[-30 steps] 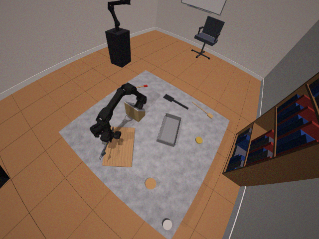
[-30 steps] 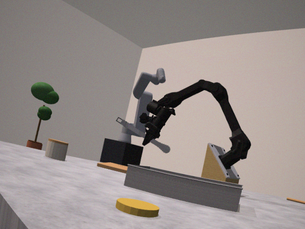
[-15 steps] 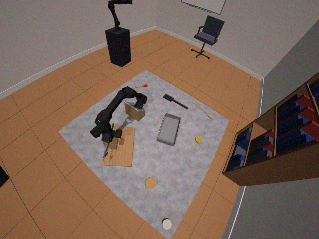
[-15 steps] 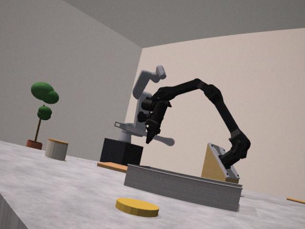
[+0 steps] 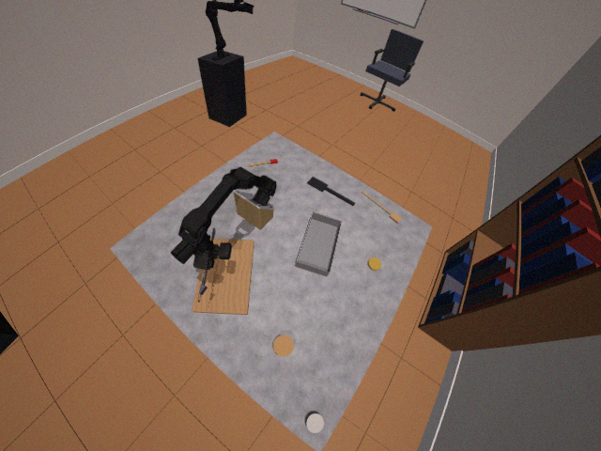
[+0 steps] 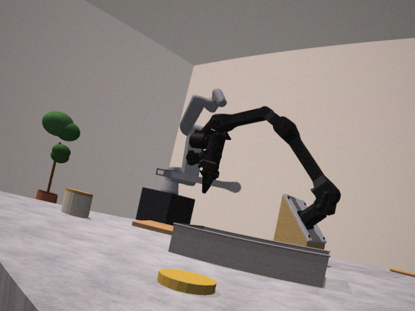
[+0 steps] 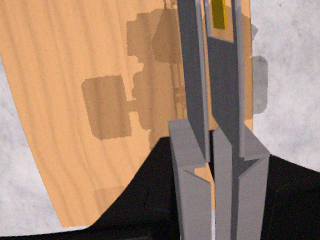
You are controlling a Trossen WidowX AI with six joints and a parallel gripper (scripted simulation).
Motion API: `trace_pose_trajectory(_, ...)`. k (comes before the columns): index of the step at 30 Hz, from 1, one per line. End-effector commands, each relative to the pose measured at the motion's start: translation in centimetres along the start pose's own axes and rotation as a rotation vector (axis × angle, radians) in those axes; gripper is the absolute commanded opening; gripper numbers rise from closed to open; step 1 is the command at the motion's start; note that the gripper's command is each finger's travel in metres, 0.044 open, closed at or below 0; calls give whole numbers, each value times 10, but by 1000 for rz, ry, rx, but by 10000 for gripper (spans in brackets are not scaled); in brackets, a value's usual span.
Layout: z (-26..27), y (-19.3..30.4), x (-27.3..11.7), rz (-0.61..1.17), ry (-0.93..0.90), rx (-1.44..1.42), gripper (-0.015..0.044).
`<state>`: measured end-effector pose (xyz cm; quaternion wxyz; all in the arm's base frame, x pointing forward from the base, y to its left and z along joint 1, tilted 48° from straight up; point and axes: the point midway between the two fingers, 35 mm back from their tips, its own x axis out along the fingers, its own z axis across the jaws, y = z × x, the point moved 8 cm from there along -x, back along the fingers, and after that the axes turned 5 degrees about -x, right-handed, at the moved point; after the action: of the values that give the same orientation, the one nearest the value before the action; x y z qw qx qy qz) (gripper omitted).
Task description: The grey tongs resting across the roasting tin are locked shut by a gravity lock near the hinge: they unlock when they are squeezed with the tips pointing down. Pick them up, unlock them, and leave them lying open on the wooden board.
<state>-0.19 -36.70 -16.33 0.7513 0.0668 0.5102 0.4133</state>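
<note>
My gripper (image 6: 205,188) (image 7: 187,143) points down and is shut on the grey tongs (image 6: 227,185) (image 7: 225,75) (image 5: 205,277). The tongs are held in the air, roughly level, across the fingers. In the exterior view the hinge end is at the left and the scalloped tips are at the right, a little lower. The wrist view shows the two arms close together and a yellow piece (image 7: 219,14) near the hinge; whether the lock is engaged cannot be told. The wooden board (image 5: 233,291) (image 6: 150,225) (image 7: 45,100) lies below. The grey roasting tin (image 5: 317,244) (image 6: 248,259) holds nothing.
A yellow disc (image 5: 374,264) (image 6: 185,281) lies beyond the tin. A black spatula (image 5: 334,192), a wooden brush (image 5: 394,217) and a red-tipped stick (image 5: 273,162) lie farther off. A wood-lidded jar (image 5: 283,345) (image 6: 76,204) and a white round object (image 5: 315,423) stand past the board.
</note>
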Motion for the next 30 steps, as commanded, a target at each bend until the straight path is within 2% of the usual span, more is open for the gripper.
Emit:
trace_pose_trajectory(1,0,-1,0,-2,6,-6,-150)
trace_pose_trajectory(30,-1,-1,47,-34,30,-6,-150)
